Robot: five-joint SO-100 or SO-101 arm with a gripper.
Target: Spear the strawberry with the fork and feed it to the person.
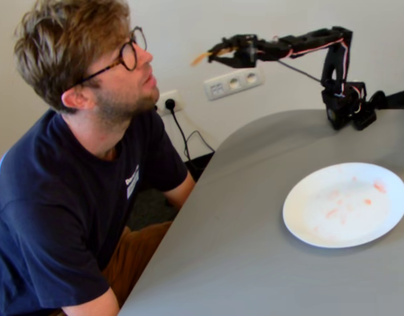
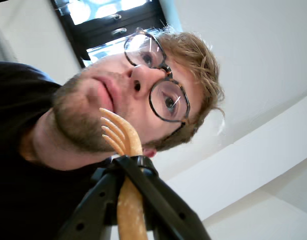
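One white plate (image 1: 345, 205) lies on the grey table (image 1: 241, 243) near its right edge in the fixed view, empty save for faint pink-red smears; no strawberry shows in either view. One person (image 1: 77, 164) sits at the table's left edge, head tilted up, mouth closed. One black arm (image 1: 333, 72) stands at the table's far right corner and reaches left, raised above the table, toward his face. Its gripper (image 2: 129, 165) has its jaws pinched on the one wooden fork (image 2: 124, 137), whose bare tines sit just before his chin in the wrist view, apart from his lips. Beyond, a white wall carries one double socket (image 1: 233, 82) and one plugged-in black cable (image 1: 179, 128).
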